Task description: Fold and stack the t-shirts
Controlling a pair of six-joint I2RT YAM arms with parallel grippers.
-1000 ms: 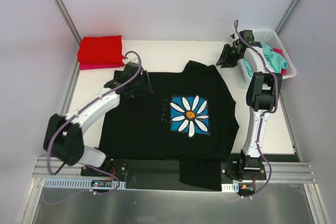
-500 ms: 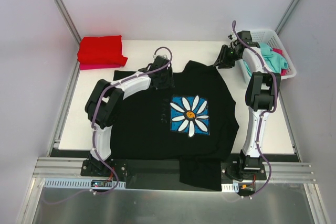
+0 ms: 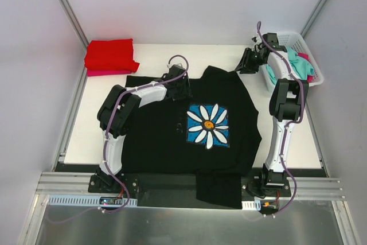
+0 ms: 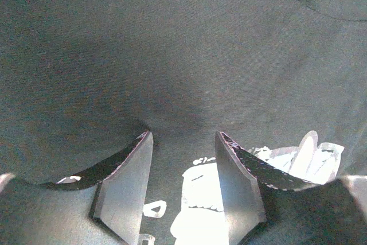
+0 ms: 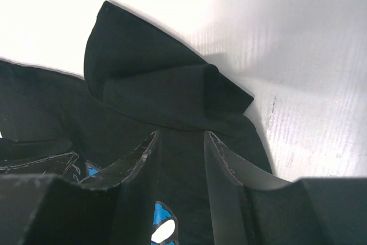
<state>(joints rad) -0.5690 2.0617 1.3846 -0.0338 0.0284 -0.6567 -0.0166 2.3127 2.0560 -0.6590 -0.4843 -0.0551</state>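
**Top view.** The black tee [image 3: 166, 136] lies flat on the table [image 3: 155, 55] with the daisy facing up. The left tool [image 3: 182, 87] has swung over from the hem end. It now sits on the tee's top edge, with a sleeve [image 3: 215, 72] just to its right. The right tool [image 3: 248, 62] has stayed at the right shoulder. Far off to the left of the left tool, a folded red tee [image 3: 109, 53] lies on a pink tee [image 3: 106, 73]. Just right of the right tool is the basket [image 3: 307, 41], with a teal tee [image 3: 295, 61] inside.

**Left wrist view.** The left tool's [image 4: 182, 162] two fingers stand apart and nothing is pinched between them. Black cloth lies under and ahead of the tips.

**Right wrist view.** The right tool's [image 5: 179, 142] fingers are apart too, and they hold nothing. The bunched sleeve [image 5: 166, 93] lies just ahead of the tips, with bare table beyond it.

Both tools are now at the tee's top edge. I think the first fold of this tee is about to start.
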